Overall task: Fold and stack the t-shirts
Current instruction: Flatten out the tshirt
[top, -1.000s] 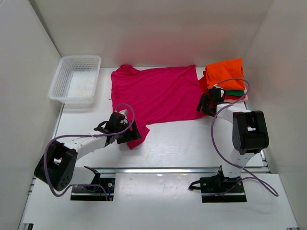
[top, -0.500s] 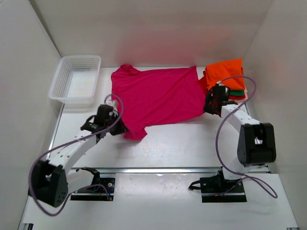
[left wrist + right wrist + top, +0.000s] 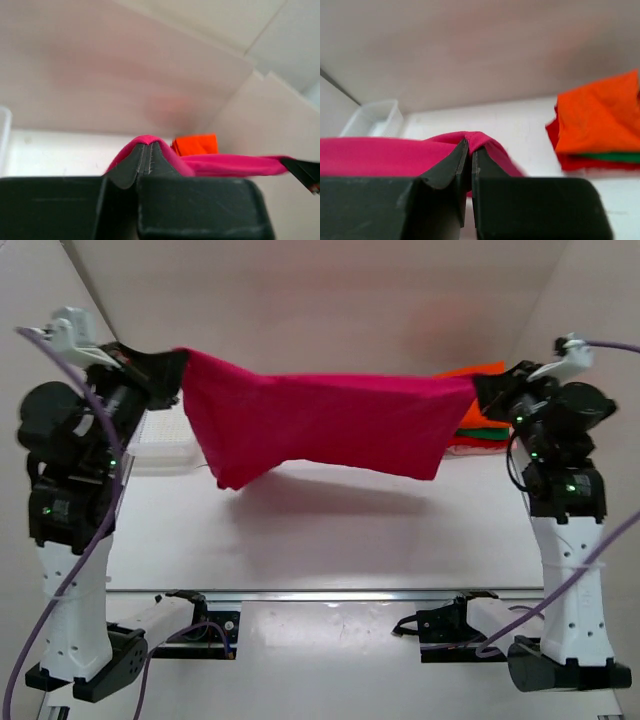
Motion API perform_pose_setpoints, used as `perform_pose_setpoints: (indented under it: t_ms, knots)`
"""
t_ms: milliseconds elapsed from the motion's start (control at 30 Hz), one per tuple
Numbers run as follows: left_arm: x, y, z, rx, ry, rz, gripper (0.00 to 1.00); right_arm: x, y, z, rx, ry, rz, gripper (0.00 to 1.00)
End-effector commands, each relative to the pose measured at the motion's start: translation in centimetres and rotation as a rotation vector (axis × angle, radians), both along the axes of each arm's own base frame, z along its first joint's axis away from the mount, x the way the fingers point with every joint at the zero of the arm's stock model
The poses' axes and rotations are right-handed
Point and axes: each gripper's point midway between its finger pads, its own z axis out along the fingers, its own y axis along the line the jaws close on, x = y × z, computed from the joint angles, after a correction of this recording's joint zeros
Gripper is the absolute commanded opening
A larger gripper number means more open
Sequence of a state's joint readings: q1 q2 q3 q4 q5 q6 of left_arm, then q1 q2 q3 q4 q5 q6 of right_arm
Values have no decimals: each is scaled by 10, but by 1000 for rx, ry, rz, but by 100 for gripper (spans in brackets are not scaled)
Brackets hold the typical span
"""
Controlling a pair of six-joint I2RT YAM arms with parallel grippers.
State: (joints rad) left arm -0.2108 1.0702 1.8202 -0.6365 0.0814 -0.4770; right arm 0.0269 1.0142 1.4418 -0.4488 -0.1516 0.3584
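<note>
The magenta-pink t-shirt (image 3: 320, 425) hangs stretched in the air between both raised arms, well above the table. My left gripper (image 3: 178, 368) is shut on its left edge, and the cloth (image 3: 127, 148) drapes over the closed fingertips (image 3: 145, 150). My right gripper (image 3: 480, 390) is shut on its right edge, with cloth (image 3: 380, 155) pinched at the fingertips (image 3: 469, 142). A stack of folded t-shirts (image 3: 485, 410), orange on top with green and red below, lies at the back right (image 3: 600, 125).
A white mesh basket (image 3: 165, 435) stands at the back left, partly hidden behind the left arm and the lifted shirt; it also shows in the right wrist view (image 3: 375, 117). White walls close in the table on three sides.
Both grippers have shut on the magenta shirt's edges and both arms have risen high, lifting the shirt off the table so that it hangs spread between them.
</note>
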Motion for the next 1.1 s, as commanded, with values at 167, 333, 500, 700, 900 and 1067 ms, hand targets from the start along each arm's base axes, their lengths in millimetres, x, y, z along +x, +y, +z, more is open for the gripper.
perform_pose_setpoints:
  t_ms: [167,333,500,700,900,1067]
  knots:
    - [36,35,28,46,-3,206,0,3,-10,71,-36,-134,66,0]
    - [119,34,-44,82,162,153,0,72,11,24,-63,-18,120,0]
    - [181,53,-72,119,231,168,0,115,41,1,-123,14,175,0]
    - [232,80,-44,83,155,143,0,151,42,32,-130,-30,151,0]
    - [200,101,19,1,-20,110,0,151,26,68,-140,-82,132,0]
    - [163,81,9,65,5,93,0,130,-1,12,-88,28,117,0]
